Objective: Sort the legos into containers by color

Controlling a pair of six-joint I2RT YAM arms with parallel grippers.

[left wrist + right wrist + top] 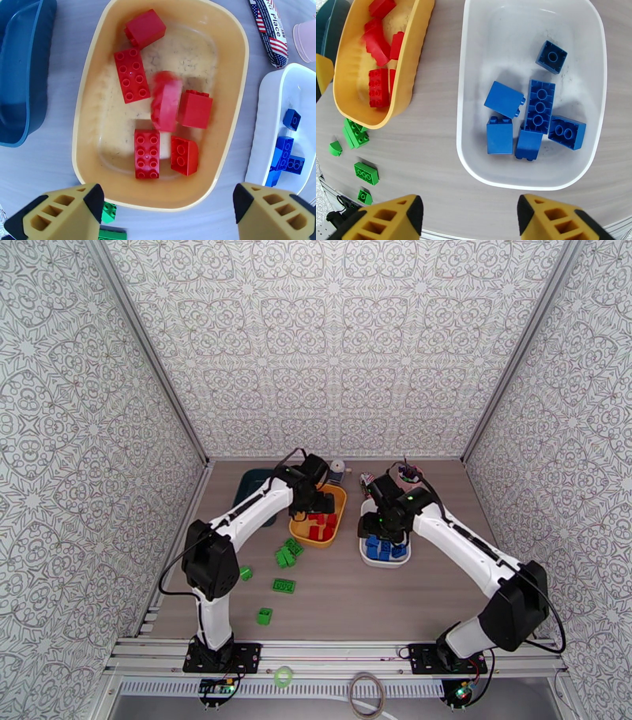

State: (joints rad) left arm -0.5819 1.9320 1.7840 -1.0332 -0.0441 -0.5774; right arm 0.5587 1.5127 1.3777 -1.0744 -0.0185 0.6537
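The wooden table [355,603] is carrying everything. The left arm [237,520] is reaching from its base toward 1 o'clock, and the right arm [466,544] is reaching from its base toward 11 o'clock.

In the top view, the yellow tray [343,504] is sitting near the table's middle. The dark teal tray [251,485] is lying at its 10 o'clock, and the white tray [383,564] is lying just beside it at 3 o'clock.

The left gripper [168,203] is hanging over the yellow tray with its fingers spread wide apart and nothing between them. The right gripper [470,211] is hovering over the white tray, its fingers also standing well apart and holding nothing.

Six red bricks [131,75] are showing in the yellow tray. One of them [166,102] near the middle is appearing blurred. Six blue bricks [540,106] are lying in the white tray, most of them clustering toward its 5 o'clock side. The green bricks [284,585] are lying loose on the table at 7 o'clock of the yellow tray, with a small cluster [288,553] just off its rim.
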